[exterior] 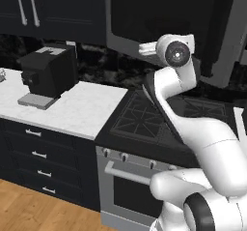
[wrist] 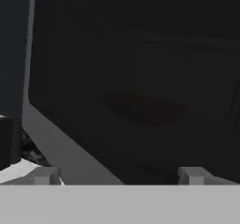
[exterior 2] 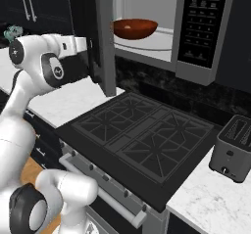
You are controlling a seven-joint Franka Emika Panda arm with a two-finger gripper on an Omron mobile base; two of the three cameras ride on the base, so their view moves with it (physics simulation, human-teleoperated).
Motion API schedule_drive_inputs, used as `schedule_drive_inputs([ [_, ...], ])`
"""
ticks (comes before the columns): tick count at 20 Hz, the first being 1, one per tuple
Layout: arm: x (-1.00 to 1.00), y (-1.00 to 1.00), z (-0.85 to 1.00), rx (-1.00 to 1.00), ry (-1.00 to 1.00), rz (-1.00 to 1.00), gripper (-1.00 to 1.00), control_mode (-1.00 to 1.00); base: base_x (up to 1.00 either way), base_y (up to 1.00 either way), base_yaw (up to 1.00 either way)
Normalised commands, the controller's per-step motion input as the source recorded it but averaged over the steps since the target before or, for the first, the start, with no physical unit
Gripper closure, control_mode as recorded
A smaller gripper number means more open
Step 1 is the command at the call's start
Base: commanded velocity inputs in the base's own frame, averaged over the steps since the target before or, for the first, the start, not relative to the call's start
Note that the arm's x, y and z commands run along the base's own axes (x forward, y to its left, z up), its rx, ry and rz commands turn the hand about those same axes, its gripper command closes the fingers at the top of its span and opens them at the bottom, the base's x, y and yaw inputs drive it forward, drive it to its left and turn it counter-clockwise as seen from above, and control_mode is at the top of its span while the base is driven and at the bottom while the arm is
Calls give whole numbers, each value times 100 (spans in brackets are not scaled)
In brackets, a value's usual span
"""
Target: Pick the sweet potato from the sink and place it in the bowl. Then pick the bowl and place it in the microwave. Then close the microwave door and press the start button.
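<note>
1. Reddish-brown, the bowl (exterior 2: 135,28) sits inside the microwave (exterior 2: 162,27), a pale bit of the sweet potato (exterior 2: 128,26) showing in it.
2. The gripper (wrist: 119,174), released with fingers spread wide, faces the microwave door (exterior 2: 101,37), which stands ajar.

Reddish-brown bowl (exterior 2: 135,28); light grey microwave (exterior 2: 162,22) interior; black stove (exterior 2: 142,140).

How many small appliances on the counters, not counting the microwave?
2. A black coffee machine stands on the white counter left of the stove; a grey toaster stands on the counter to its right. Others may be out of frame.
</note>
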Motion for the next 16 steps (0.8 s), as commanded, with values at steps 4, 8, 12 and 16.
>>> schedule_drive_inputs([
  [4, 83, -91, 14, 21, 13, 1, -100, -100, 0, 0, 0],
  [8, 74, -74, 2, 11, -2, 4, -100, -100, 0, 0, 0],
  [12, 54, -61, 0, 5, -6, 2, -100, -100, 0, 0, 0],
  [16, 46, -51, 0, 2, -7, 1, -100, -100, 0, 0, 0],
])
